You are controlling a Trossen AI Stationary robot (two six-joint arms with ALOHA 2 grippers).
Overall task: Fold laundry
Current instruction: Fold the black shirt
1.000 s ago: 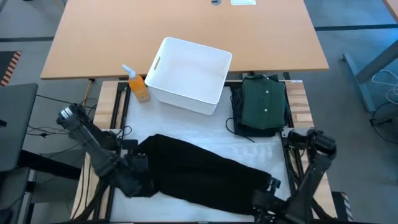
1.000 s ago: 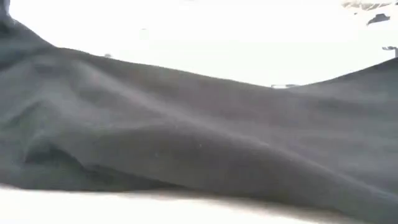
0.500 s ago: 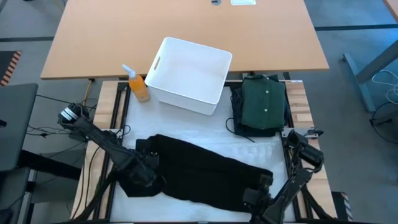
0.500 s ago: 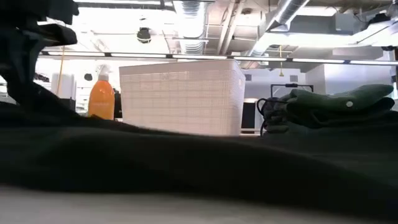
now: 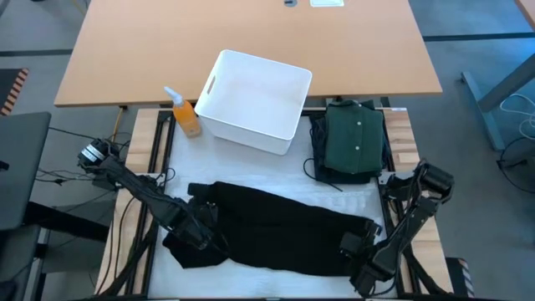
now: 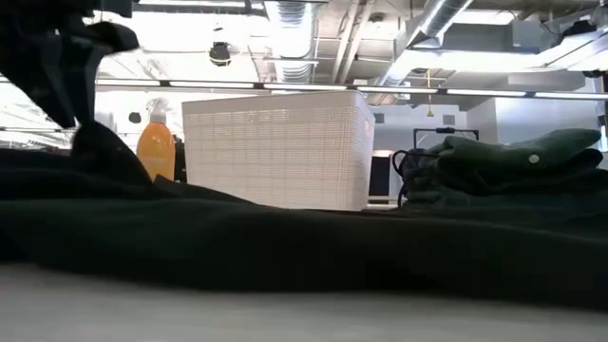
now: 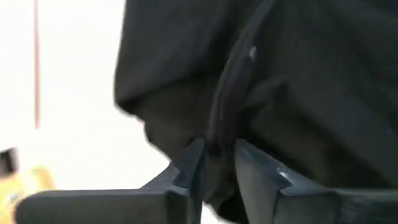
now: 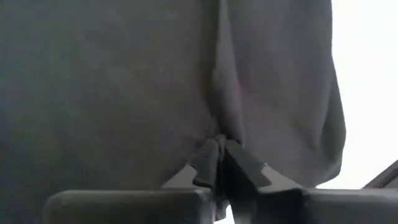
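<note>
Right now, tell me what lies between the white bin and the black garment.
In the high view, only a bare strip of table separates the white bin from the black garment; nothing lies there.

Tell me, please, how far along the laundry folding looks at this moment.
Done: a green shirt lies folded at the table's right. In hand: the black garment lies spread across the table, the left gripper pinching a fold at its left end, the right gripper pinching its right end. Left: folding it; the bin looks empty.
</note>
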